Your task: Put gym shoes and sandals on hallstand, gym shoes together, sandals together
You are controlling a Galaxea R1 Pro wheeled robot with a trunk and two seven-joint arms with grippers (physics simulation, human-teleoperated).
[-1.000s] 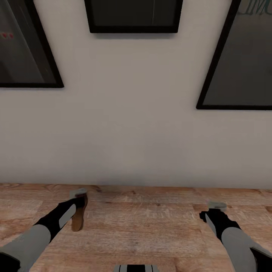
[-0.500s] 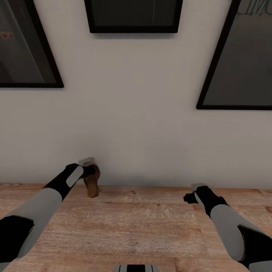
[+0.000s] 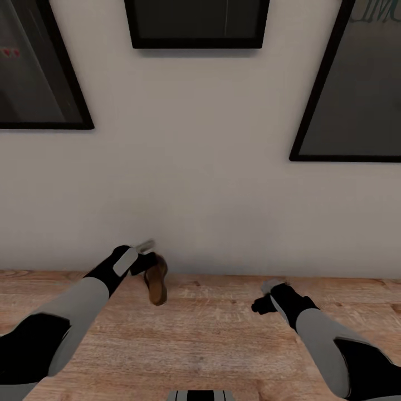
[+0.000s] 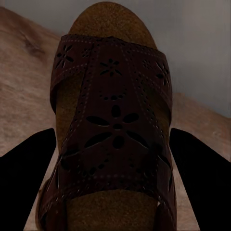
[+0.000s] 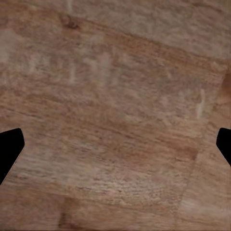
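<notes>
below three dark frames [image 3: 196, 25], pale wall [image 3: 195, 184] meets plank floor [image 3: 211, 334].

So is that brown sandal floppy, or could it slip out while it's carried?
The sandal probably stays stiff: it hangs from the left end effector without drooping. Its cut-out strap likely gives some grip. Held at one end, it may swing.

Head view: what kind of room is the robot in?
Probably a hallway in a home. There is a wood-plank floor, a plain pale wall hung with dark framed pictures, and the left gripper is carrying a brown sandal.
</notes>
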